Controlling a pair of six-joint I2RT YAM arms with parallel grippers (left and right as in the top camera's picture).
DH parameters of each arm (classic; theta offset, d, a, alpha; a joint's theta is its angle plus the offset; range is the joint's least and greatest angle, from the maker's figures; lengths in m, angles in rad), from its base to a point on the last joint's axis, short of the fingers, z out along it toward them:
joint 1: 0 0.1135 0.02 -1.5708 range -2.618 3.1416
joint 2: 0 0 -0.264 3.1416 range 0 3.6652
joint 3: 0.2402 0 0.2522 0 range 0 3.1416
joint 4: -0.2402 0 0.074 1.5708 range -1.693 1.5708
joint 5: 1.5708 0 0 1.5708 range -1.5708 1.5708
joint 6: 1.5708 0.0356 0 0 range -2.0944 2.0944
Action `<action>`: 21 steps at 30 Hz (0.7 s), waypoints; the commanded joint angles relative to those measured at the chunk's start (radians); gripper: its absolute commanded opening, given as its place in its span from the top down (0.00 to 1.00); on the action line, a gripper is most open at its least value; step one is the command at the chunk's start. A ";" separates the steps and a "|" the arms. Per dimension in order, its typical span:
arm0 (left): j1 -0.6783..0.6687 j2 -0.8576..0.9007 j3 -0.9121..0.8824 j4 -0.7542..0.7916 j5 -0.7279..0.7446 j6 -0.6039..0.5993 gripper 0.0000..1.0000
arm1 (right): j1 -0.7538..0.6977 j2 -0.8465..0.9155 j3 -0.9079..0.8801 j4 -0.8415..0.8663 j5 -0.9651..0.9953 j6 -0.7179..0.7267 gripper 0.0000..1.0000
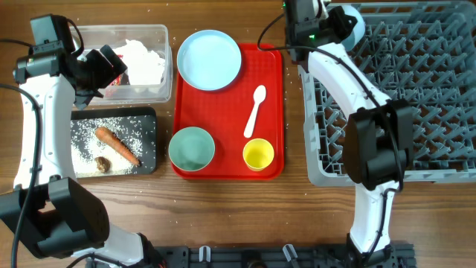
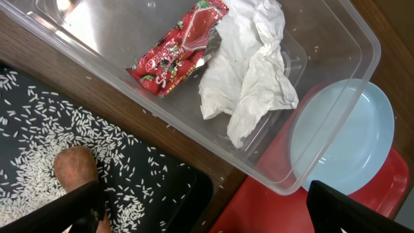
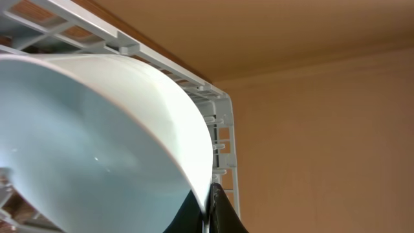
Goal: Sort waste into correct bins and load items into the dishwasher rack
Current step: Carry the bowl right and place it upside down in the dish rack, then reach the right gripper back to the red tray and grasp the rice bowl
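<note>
Surface: brown wooden table; a beige wall shows behind it in the right wrist view.

- Clear plastic tub, far left of the table. It holds crumpled white tissue and a red snack wrapper, which lie touching each other.
- Black tray, just in front of the tub. It carries scattered white rice grains, an orange carrot piece lying diagonally, and a small brown lump at the tray's near left.
- Red serving tray, centre of the table. On it:
  - a pale blue plate at the far left corner, overlapping the tray's edge;
  - a white plastic spoon, bowl end pointing away;
  - a mint-green bowl, upright at the near left;
  - a yellow cup, upright at the near right.
- Grey dishwasher rack, right of the red tray, with pegs upright.
- Pale blue bowl, tipped on edge at the rack's far left corner and pinched by its rim.
- Left gripper, above the near edge of the tub. Its jaws are spread wide and hold nothing.
- Right gripper, at the rack's far left corner, clamped tight on the pale blue bowl's rim.
</note>
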 commanded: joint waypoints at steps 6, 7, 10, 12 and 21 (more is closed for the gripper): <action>0.004 -0.012 0.001 0.002 -0.006 -0.003 0.00 | 0.074 0.018 -0.007 -0.026 -0.046 0.029 0.42; 0.004 -0.012 0.001 0.002 -0.006 -0.003 0.00 | 0.080 0.018 -0.007 -0.026 -0.046 0.029 0.24; 0.004 -0.012 0.001 0.002 -0.006 -0.003 0.00 | 0.098 0.017 -0.007 -0.025 -0.045 0.028 0.02; 0.004 -0.012 0.001 0.002 -0.006 -0.003 0.00 | 0.109 0.015 -0.007 -0.020 -0.045 0.030 0.00; 0.004 -0.012 0.001 0.002 -0.006 -0.003 0.00 | 0.229 -0.176 -0.006 -0.072 -0.374 0.238 0.00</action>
